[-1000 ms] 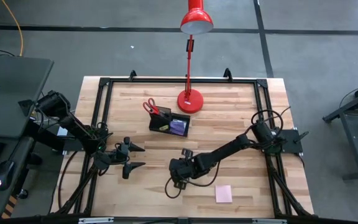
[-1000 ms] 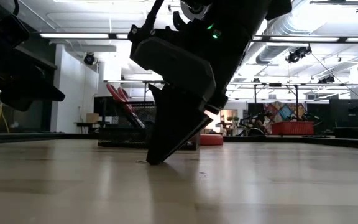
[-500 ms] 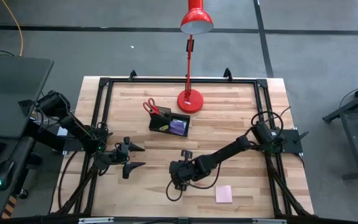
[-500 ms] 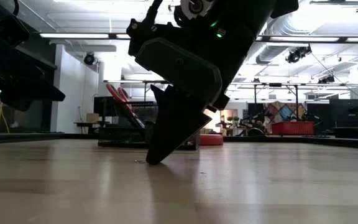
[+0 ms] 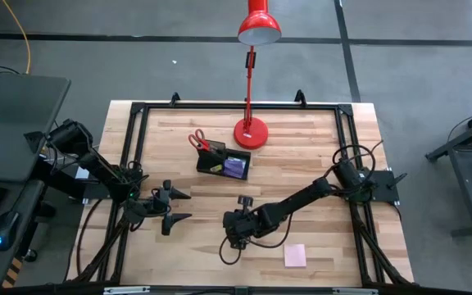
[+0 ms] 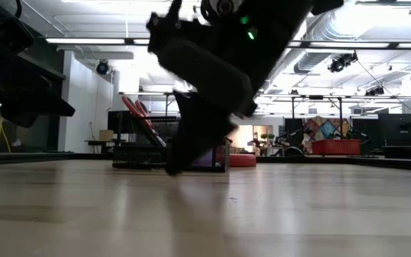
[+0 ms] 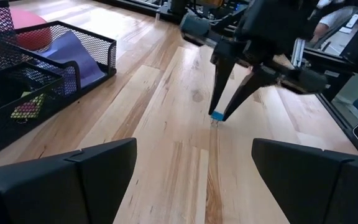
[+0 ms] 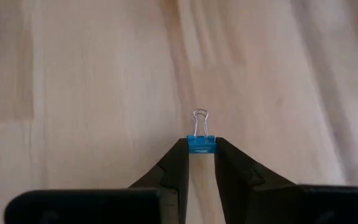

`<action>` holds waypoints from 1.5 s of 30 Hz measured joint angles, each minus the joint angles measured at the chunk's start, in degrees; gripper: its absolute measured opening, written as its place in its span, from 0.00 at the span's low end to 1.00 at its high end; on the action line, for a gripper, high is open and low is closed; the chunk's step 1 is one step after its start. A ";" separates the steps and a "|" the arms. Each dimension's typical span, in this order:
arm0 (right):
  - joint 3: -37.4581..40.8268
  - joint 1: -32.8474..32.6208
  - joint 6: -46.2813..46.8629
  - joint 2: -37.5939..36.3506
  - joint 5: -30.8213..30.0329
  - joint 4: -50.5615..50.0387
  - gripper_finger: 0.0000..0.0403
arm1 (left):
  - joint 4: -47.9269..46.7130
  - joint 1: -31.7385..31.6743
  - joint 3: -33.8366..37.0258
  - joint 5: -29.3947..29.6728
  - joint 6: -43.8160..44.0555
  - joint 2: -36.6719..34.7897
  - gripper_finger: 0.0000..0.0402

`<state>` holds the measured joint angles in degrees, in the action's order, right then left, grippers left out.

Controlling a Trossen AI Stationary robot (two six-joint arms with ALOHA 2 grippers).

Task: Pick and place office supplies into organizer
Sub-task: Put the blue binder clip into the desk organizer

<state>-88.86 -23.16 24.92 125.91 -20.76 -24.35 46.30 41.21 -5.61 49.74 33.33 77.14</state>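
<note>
My right gripper [image 5: 230, 239] is near the table's middle, toward the near edge, pointing down and shut on a tiny blue binder clip [image 8: 201, 144]. The left wrist view also shows the binder clip [image 7: 217, 116] between the right gripper's tips. My left gripper [image 5: 180, 206] waits open to the left of it, above the table. The black mesh organizer [image 5: 224, 162] stands farther back. It holds red-handled scissors [image 5: 197, 141], a purple pad [image 5: 236, 166] and a small yellow piece [image 7: 28, 109]. A pink sticky pad [image 5: 294, 255] lies flat near the near edge. My right gripper pinches the blue body of the binder clip [image 8: 201, 145] between its two fingertips [image 8: 178, 163], from above, pointing down. The clip's wire handles [image 8: 200, 121] stick out beyond the fingertips. The clip sits just clear of the wooden table top.
A red desk lamp stands with its base [image 5: 251, 133] behind the organizer and its head [image 5: 258, 24] beyond the far edge. A black frame rail [image 5: 220, 105] runs around the table. Bare wood lies between the organizer and the right gripper.
My right gripper has risen a little: its fingertips stood on the table a second ago and are now lifted off it, the clip with them. It shows blurred in the low view. The left arm has kept still.
</note>
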 joint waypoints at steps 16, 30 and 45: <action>-0.15 8.85 -10.39 -0.53 -2.50 2.35 0.14 | -0.24 0.02 0.00 0.24 -0.01 0.00 0.78; -0.24 18.73 -18.98 -0.77 -2.22 10.46 0.14 | -0.89 0.02 0.00 0.39 0.01 0.00 0.78; -10.87 22.38 -20.66 -1.03 2.48 6.51 0.13 | -1.04 0.04 0.00 0.35 0.14 0.00 0.78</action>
<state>-99.73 -0.78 4.25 124.88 -18.28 -17.84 45.27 41.25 -5.61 50.08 33.47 77.14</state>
